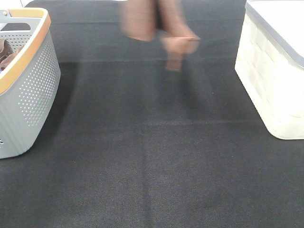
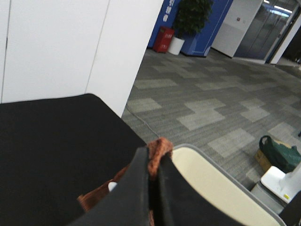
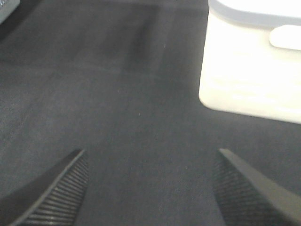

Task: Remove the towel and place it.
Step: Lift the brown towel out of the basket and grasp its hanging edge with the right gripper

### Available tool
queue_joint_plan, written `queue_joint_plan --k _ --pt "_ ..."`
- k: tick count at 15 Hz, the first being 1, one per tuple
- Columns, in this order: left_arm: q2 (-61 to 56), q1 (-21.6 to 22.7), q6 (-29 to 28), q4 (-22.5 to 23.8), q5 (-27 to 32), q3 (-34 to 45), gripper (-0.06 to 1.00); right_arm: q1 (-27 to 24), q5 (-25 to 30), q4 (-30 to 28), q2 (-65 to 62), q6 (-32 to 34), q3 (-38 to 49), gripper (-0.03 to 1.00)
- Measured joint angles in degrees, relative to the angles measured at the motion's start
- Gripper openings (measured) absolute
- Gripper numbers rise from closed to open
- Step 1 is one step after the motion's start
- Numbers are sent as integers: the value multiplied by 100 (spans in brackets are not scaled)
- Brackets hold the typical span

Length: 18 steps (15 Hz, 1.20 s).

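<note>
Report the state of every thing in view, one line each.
towel: off the table, hanging, blurred.
left gripper: shut on the towel.
right gripper: open, empty, over the table.
grey basket: upright on the left, with a cloth inside.
brown cloth: bunched in the basket.
cream box: upright on the right, open at the top.

You have one reddish-brown microfibre towel (image 1: 140, 21), one bunched brown cloth (image 1: 4, 53), one grey perforated plastic basket (image 1: 35, 83) with an orange rim, and one cream open-topped plastic bin (image 1: 270, 85).
</note>
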Motion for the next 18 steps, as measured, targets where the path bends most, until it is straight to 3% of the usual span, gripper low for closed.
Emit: queue_joint_plan --k 3,5,9,11,12,14,16,18 --pt "281 -229 -11 120 40 0 0 52 -57 23 968 17 -23 68" --pt "344 -384 -195 235 40 0 0 97 -510 115 1702 -143 -120 68" --pt "372 -877 -281 980 40 0 0 315 -1444 1077 3191 -1415 -607 68" --pt "372 -1106 -344 1490 40 0 0 751 -1856 1089 4034 -1684 -911 68" --pt "372 -1175 -470 1702 40 0 0 1243 -2235 1043 4601 -1782 -1203 68" --pt "372 -1220 -877 2229 40 0 0 1868 -2561 619 5334 -1828 -1610 68" --pt "372 -1220 -1008 2384 40 0 0 2492 -3048 155 5987 -1833 -1885 68" --pt "378 -1226 -1037 2406 46 0 0 3019 -3919 -241 6457 -1833 -1948 68"
